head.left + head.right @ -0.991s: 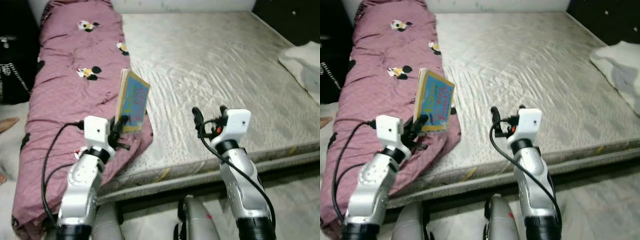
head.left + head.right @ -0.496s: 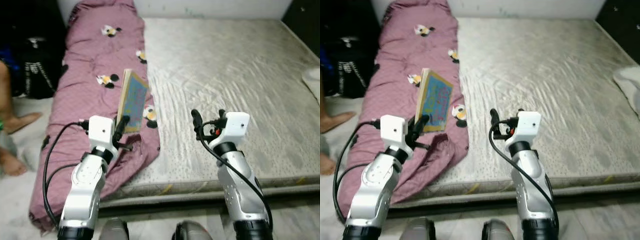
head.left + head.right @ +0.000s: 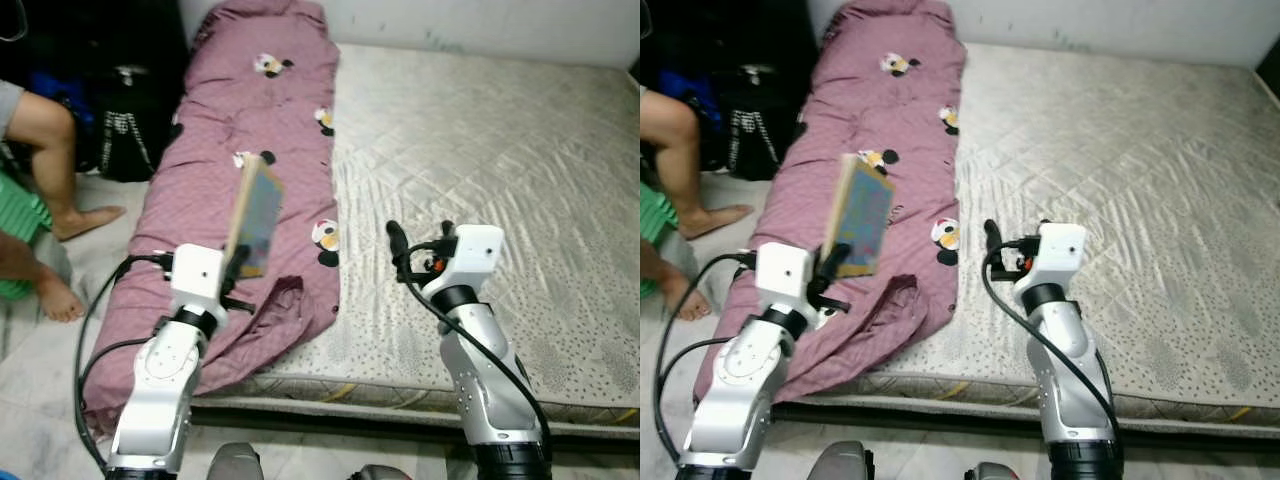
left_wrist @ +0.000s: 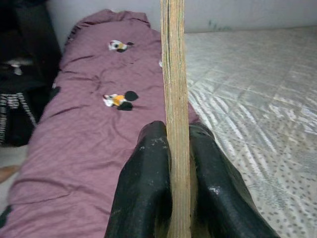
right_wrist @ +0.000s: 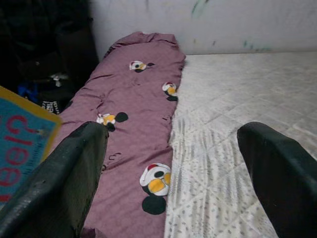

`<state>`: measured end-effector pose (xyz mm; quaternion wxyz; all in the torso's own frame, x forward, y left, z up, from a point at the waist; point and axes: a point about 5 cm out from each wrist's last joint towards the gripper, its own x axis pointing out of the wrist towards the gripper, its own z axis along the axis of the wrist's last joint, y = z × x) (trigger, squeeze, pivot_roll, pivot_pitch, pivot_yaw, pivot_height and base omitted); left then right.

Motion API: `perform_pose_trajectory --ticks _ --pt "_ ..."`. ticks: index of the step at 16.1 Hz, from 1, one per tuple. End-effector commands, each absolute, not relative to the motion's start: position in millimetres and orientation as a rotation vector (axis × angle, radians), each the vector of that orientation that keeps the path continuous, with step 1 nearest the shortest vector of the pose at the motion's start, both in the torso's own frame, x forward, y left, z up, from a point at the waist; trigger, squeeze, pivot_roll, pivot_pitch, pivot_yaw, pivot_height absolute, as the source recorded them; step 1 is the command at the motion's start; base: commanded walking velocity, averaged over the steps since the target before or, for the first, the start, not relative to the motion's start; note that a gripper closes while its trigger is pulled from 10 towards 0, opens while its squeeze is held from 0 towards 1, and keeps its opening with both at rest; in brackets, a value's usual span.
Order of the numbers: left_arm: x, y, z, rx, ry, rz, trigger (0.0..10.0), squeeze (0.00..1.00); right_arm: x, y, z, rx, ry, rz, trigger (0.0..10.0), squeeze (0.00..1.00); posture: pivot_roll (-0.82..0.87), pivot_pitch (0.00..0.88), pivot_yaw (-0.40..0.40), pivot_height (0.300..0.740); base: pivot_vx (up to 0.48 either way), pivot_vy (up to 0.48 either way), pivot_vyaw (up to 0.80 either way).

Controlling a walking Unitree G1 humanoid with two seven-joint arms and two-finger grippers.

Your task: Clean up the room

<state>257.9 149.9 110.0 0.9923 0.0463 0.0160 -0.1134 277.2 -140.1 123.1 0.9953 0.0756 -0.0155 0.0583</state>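
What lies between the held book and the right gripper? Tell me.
In the left eye view, the strip between the book in the left gripper and the open right gripper holds the purple blanket's edge, then bare mattress.

A seated person (image 3: 35, 150) is cut off at the frame's edge, legs alone showing.

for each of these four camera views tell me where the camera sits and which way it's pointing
Left eye view: on the head, looking down at the bed; both arms show.
Right eye view: beside it, same scene.
Left wrist view: along the left gripper shut on a book, seen edge-on.
Right wrist view: between the open right gripper fingers.
All share the purple blanket.
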Motion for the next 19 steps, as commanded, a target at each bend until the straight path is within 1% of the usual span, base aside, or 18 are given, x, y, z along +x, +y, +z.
perform_pose_trajectory --ticks 1,3,8,11,17,19 --pt "260.2 144.7 123.1 0.093 -0.026 -0.246 10.0 0.00 274.8 -148.3 120.9 0.144 -0.016 0.078 10.0 0.00 -0.01 0.076 -0.042 0.740 0.000 0.000 0.00" --pt "259.9 143.6 123.8 0.087 -0.033 -0.258 10.0 0.00 273.4 -150.4 119.3 0.147 -0.008 0.073 10.0 0.00 -0.02 0.080 -0.044 0.740 0.000 -0.133 0.00" --pt "260.9 143.6 124.8 0.086 -0.033 -0.267 10.0 0.00 272.3 -151.9 117.5 0.134 0.001 0.065 10.0 0.00 -0.01 0.081 -0.049 0.740 0.000 -0.326 0.00" --pt "258.7 142.6 123.4 0.079 -0.028 -0.272 10.0 0.00 272.1 -149.2 117.3 0.118 0.004 0.092 10.0 0.00 -0.01 0.080 -0.051 0.740 0.000 -0.323 0.00" --pt "260.0 140.3 123.9 0.077 -0.031 -0.281 10.0 0.00 271.8 -148.7 118.1 0.115 0.000 0.105 10.0 0.00 -0.01 0.075 -0.055 0.740 0.000 -0.312 0.63" --pt "260.1 139.3 123.8 0.075 -0.031 -0.282 10.0 0.00 272.3 -150.6 117.8 0.111 0.003 0.098 10.0 0.00 -0.02 0.073 -0.056 0.740 0.000 -0.311 0.00"
